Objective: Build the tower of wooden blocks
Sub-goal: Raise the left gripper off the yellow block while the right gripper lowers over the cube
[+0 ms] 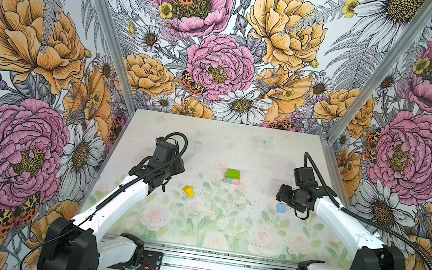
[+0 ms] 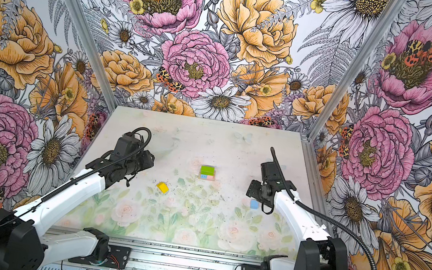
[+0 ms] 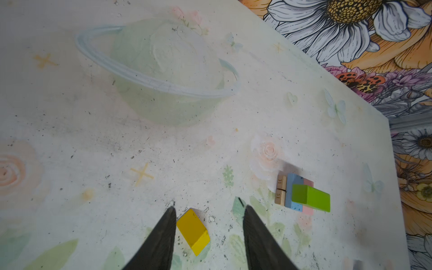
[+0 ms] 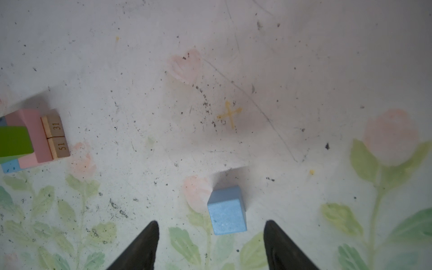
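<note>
Yellow roof block [image 3: 193, 231] between parted left jaws, blue cube [image 4: 227, 211] just ahead of wide right jaws

The tan planks [image 4: 56, 136] show bare wood; the yellow roof piece [image 3: 193, 231] looks smoothly painted, the blue cube [image 4: 228, 215] matt and speckled. The worktop [image 1: 207, 146] is matt, scuffed.

Bold floral wallpaper walls [image 1: 221, 55], pale flower-printed tabletop [image 1: 208, 140], scuffed and speckled

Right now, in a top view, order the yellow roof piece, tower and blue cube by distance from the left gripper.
1. Yellow roof piece, right beside the left gripper.
2. Tower, mid-table.
3. Blue cube, far right.
</note>
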Action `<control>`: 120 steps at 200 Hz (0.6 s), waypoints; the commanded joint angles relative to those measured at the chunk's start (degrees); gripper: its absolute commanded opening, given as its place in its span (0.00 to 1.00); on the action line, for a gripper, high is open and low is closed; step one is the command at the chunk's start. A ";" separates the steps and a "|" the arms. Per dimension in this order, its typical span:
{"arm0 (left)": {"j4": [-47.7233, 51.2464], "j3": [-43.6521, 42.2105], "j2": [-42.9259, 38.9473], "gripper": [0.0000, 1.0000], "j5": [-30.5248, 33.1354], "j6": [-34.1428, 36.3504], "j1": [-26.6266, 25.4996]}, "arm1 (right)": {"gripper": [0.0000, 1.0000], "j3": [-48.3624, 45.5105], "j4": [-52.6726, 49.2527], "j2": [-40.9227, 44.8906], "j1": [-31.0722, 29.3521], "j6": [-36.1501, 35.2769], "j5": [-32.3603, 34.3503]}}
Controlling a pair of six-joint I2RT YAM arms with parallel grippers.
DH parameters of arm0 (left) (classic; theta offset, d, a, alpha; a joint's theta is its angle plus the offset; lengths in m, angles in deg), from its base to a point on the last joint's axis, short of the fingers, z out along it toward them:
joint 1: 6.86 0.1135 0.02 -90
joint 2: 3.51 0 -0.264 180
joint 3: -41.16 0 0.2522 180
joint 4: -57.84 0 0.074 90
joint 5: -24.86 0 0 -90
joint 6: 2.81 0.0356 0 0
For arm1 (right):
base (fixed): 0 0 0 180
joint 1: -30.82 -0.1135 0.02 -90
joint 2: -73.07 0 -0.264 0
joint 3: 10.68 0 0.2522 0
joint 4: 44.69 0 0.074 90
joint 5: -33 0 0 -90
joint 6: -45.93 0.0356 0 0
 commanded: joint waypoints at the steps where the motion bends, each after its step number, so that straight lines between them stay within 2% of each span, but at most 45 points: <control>1: 0.75 1.94 0.15 0.49 1.06 4.74 -0.19 | 0.73 1.35 -1.80 -1.00 0.00 -0.10 0.83; 120: -1.97 0.79 -0.58 0.49 0.46 8.85 -1.99 | 0.67 1.14 -2.77 -6.25 -1.52 -1.72 5.41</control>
